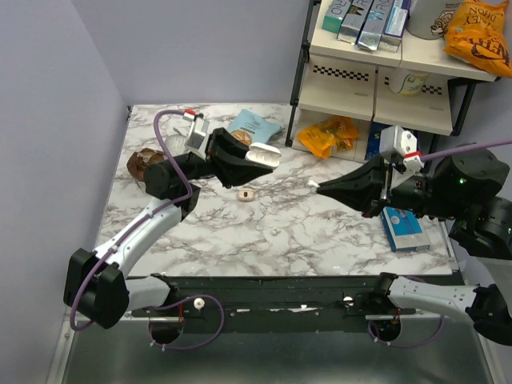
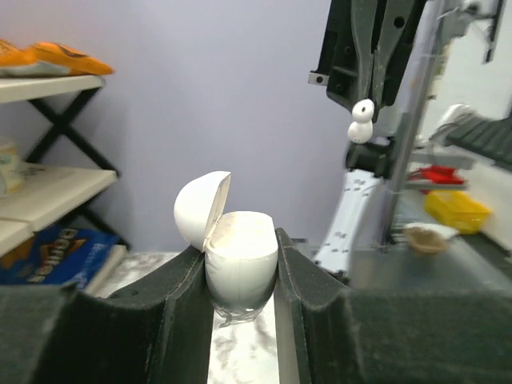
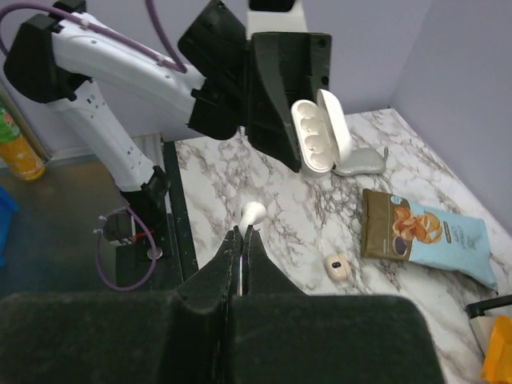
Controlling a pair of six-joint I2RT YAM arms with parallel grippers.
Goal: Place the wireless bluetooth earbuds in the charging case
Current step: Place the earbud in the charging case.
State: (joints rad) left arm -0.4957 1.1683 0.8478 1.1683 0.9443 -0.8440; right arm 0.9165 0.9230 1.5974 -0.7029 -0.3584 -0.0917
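Observation:
My left gripper is shut on the white charging case and holds it above the back of the table. The case's lid is open, and the right wrist view shows its white inner face. In the left wrist view the case sits between my fingers. My right gripper is shut on a small white earbud and is in the air to the right of the case, apart from it. The earbud sticks out of the tips and also shows in the left wrist view. A tiny white speck, perhaps the second bud, lies on the marble.
A small beige oval thing lies on the marble under the case. A blue snack bag and a brown object lie at the back left. A shelf with an orange bag stands at the back right. A blue box lies at the right.

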